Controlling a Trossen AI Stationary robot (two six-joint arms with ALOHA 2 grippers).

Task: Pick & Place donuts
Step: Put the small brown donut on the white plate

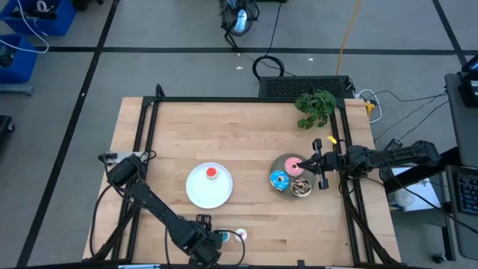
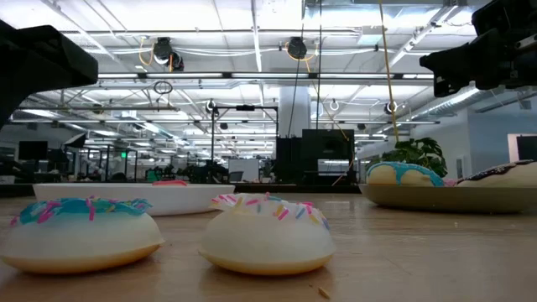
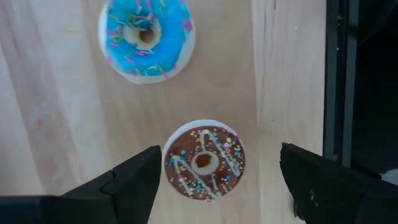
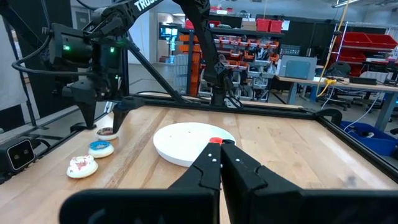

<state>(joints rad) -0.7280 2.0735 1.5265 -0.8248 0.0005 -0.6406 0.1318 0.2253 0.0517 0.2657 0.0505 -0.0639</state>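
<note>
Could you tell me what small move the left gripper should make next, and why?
Probably lower straight down and close. The left gripper hangs open with the tiny brown donut lying between its fingers on the table, not yet gripped.

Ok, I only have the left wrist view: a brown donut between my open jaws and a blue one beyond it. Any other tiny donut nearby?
Observer: Yes, a white-pink donut lies on the table beside the blue donut, on its far side from the brown donut.
Operator: Where's the nearest plate?
Observer: The white plate sits mid-table with a red donut on it.
Operator: Is the right arm close?
Observer: No. The right gripper, jaws shut, is at the grey plate on the table's right side.
</note>
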